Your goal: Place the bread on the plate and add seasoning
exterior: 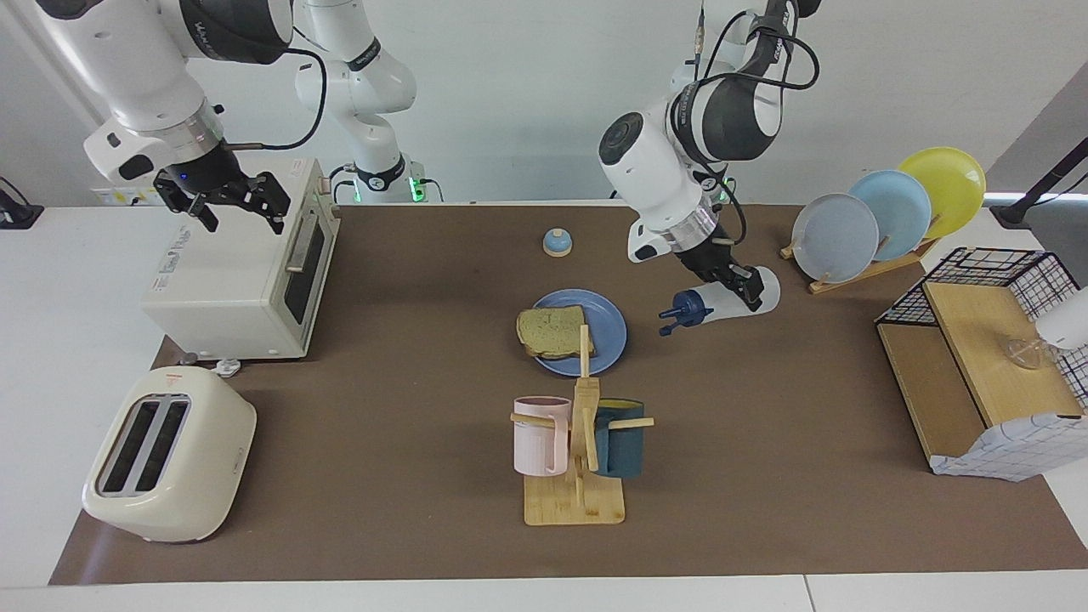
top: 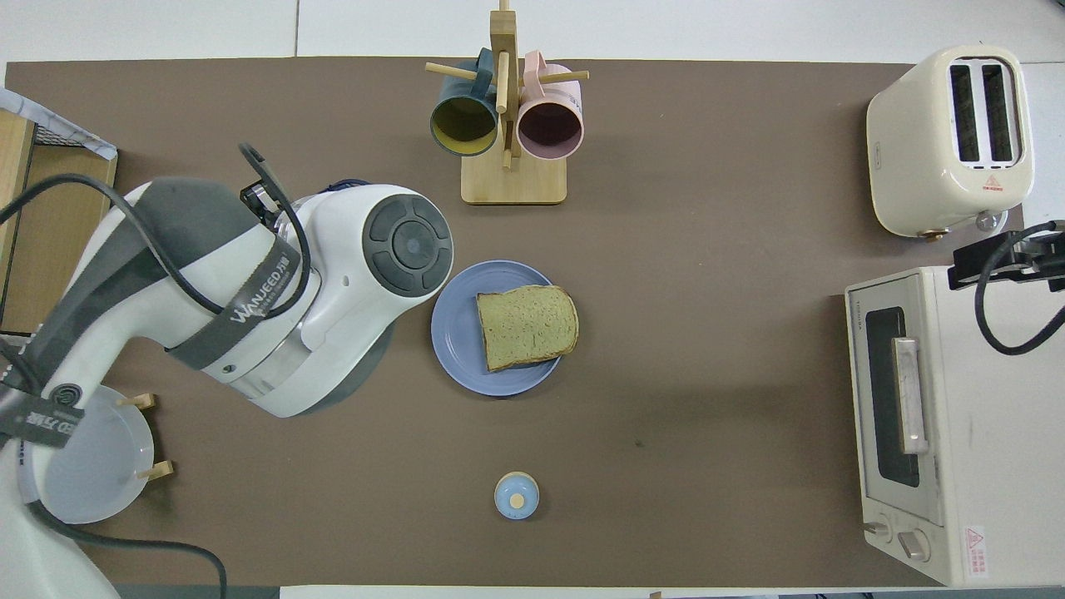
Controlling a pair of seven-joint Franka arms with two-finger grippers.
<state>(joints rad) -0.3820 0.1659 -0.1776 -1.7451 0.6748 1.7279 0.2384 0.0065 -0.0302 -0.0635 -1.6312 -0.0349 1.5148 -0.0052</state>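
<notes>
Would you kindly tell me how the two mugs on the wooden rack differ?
The pink mug is pale and ribbed; the teal mug is dark and smooth. The pink mug hangs toward the right arm's end, the teal mug toward the left arm's. The teal mug is yellowish inside, the pink mug dusky. Both hang on the rack.

Plain white wall [exterior: 527, 93] at the robots' end, evenly lit, soft shadows. White table [exterior: 76, 280] with a brown mat [exterior: 408, 340] over most of it. Toward the right arm's end: a cream toaster oven [exterior: 238, 272] and, farther from the robots, a cream two-slot toaster [exterior: 166, 455]. Toward the left arm's end: a wooden plate rack [exterior: 867, 268] and a wire-and-wood shelf [exterior: 986, 357]. Wooden mug tree [exterior: 578, 459] mid-table, far from the robots.
</notes>
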